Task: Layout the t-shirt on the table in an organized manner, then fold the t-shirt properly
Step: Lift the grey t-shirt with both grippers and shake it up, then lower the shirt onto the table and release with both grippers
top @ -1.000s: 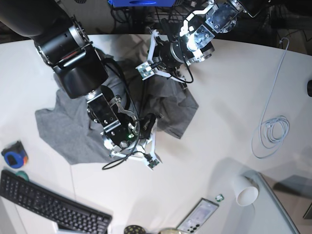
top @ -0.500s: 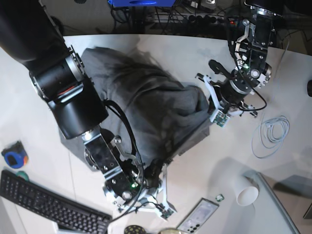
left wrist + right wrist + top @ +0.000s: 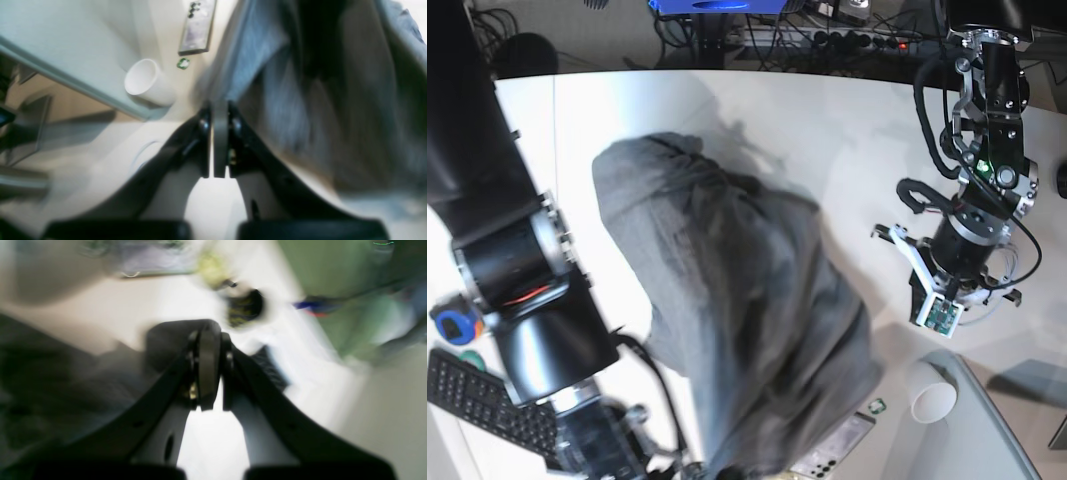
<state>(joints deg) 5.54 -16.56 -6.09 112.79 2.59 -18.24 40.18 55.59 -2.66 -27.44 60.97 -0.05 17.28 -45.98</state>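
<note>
The t-shirt (image 3: 737, 330) is neither spread nor folded. In the base view it hangs and billows as one bunched grey mass above the middle of the table (image 3: 827, 130), reaching from the far left of centre down to the near edge, where it covers part of a phone lying there. Judging from this, the laying-out step is in hand: the cloth is lifted for spreading, while flattening it on the tabletop and every fold are left to do.

The left gripper (image 3: 220, 146) has its jaws pressed together on nothing, with grey fabric streaming away to the right in its wrist view. A white cup (image 3: 148, 83) stands on the table beyond it.

The right gripper (image 3: 208, 380) is likewise clenched, with dark fabric bunched at and beside its fingertips; the picture is heavily blurred, but it appears to pinch the shirt. In the base view this gripper is at the near edge, cut off by the picture's border.
</note>
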